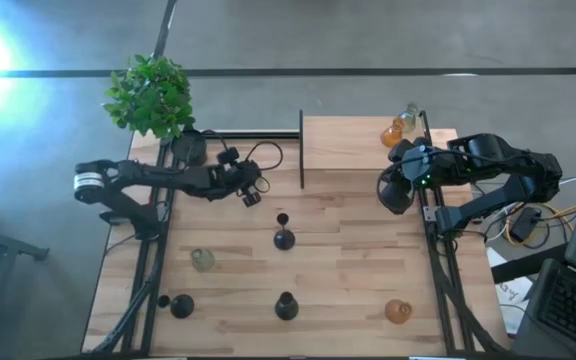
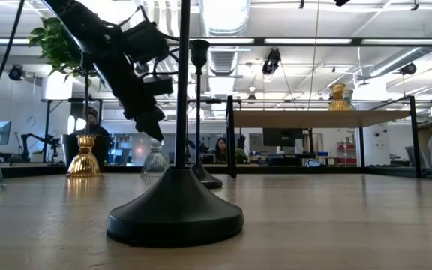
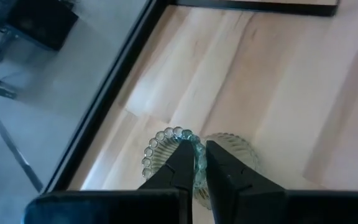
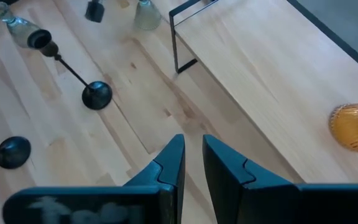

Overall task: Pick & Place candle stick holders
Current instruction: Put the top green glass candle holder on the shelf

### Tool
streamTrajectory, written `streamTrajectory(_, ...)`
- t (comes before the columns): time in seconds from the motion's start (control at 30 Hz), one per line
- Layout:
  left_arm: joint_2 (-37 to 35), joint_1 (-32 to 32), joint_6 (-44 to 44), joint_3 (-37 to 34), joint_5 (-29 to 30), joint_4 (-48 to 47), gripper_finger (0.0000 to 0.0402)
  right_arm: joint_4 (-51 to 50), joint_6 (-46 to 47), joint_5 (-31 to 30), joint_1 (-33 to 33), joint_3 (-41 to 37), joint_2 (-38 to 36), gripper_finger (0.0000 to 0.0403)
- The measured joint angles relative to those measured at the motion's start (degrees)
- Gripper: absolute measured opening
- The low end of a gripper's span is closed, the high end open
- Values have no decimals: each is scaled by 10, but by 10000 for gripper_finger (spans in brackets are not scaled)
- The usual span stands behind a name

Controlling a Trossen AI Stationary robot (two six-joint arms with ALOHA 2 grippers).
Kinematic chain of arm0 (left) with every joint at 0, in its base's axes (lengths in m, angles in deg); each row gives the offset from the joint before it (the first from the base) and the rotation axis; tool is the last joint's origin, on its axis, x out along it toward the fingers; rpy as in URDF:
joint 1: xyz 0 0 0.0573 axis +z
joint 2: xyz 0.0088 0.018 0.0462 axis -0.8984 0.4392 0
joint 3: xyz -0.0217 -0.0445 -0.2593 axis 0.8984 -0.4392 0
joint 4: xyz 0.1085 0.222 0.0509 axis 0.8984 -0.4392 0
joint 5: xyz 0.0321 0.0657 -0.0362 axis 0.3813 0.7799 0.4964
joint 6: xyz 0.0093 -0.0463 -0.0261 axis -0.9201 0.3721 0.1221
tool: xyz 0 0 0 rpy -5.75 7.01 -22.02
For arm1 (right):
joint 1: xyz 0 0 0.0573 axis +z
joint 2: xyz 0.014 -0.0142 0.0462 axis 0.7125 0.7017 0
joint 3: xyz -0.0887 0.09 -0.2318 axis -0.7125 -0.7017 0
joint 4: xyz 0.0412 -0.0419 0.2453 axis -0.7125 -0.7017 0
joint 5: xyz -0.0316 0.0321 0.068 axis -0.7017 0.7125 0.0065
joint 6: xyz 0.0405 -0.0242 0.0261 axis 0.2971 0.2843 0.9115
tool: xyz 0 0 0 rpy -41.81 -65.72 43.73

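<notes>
along the near edge of the pale wooden table (image 1: 348,280), the high view shows a squat black holder with a small black cap beside it (image 1: 181,306) toward the left, a black bulb-shaped holder (image 1: 286,307) in the middle, and an amber-orange glass holder (image 1: 398,311) toward the right. a step farther in, a pale clear-greenish glass holder (image 1: 203,260) stands left of centre, and a black holder with round base and thin stem (image 1: 284,237) stands near the table's middle; in the low view this kind of black base and stem (image 2: 175,210) fills the foreground.

beyond these, the left gripper (image 1: 251,196) reaches in from the left side, over the table just to the left of the raised wooden shelf (image 1: 358,140). its wrist view shows the two dark fingers (image 3: 182,163) drawn nearly together, pinching the beaded rim of a clear ribbed glass holder (image 3: 229,146) that sits on the wood directly below.

on the right side, the right gripper (image 1: 396,192) hangs over the table's right edge beside the shelf, its fingers (image 4: 169,163) close together with a narrow gap and nothing between them.

farthest back, an amber glass holder (image 1: 394,133) and a clear one just beside it (image 1: 409,115) stand on the shelf's right end, the amber one also visible in the right wrist view (image 4: 355,126). a green leafy plant (image 1: 150,95) stands at the far left corner.
</notes>
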Motion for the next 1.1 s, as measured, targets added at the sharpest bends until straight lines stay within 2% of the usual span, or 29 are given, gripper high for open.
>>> streamTrajectory(0.17, -43, 0, 26, 19, -35, -53, 19, 0, -2, -23, 0, -1, 0, 52)
streamTrajectory(0.33, -81, 1, 29, 49, -36, -98, 19, 0, -5, -29, 0, -5, 0, 52)
streamTrajectory(0.57, -121, 0, 46, 136, -82, -180, 19, 1, -14, -31, 0, -5, 0, 52)
streamTrajectory(0.67, -131, 0, 52, 180, -137, -197, 19, 6, -15, -42, 0, -6, 2, 52)
streamTrajectory(0.77, -135, 0, 53, 224, -218, -198, 19, 18, -25, -42, 0, -6, 9, 52)
streamTrajectory(0.93, -120, -3, 57, 308, -343, -198, 19, 102, -58, -30, 0, -6, 25, 52)
streamTrajectory(1.1, -77, -15, 42, 391, -384, -204, 19, 213, -102, 4, -4, -6, 55, 54)
